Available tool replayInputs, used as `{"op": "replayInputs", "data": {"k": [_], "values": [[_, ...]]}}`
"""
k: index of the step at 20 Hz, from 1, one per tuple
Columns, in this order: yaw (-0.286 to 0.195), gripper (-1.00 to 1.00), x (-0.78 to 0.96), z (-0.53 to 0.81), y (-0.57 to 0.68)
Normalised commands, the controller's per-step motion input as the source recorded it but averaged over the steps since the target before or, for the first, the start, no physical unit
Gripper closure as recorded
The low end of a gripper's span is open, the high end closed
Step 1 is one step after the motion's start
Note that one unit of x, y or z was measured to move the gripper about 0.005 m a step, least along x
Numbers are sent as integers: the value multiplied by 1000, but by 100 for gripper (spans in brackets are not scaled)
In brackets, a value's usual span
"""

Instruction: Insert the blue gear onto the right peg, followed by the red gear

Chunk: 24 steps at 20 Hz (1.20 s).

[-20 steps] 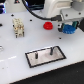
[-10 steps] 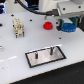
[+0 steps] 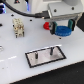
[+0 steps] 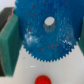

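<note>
Above the bench (image 3: pixel 12 55), the claw (image 3: pixel 63 30) grips the blue gear (image 3: pixel 64 31) aloft; the right peg (image 3: pixel 50 50) stands toward seven o'clock below it, the red gear (image 3: pixel 47 25) at nine.

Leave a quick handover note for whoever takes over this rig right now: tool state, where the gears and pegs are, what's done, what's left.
Tool: shut on the flat bright-blue toothed gear, held above the table.
Small red gear: on the white table beside the tool, on the exterior view's left.
Thin dark right peg: bare, on the grey black-framed plate.
Done: blue gear picked up.
Left: seat blue on the right peg, then red.
</note>
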Motion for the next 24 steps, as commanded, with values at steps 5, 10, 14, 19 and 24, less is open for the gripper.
{"op": "replayInputs", "data": {"k": [5, 10, 14, 19, 24], "values": [[0, 100, 683, 136, -316], [0, 100, 587, 47, -236], [0, 100, 378, -5, -214], [0, 100, 300, -18, -140], [0, 100, 223, -40, -78]]}}
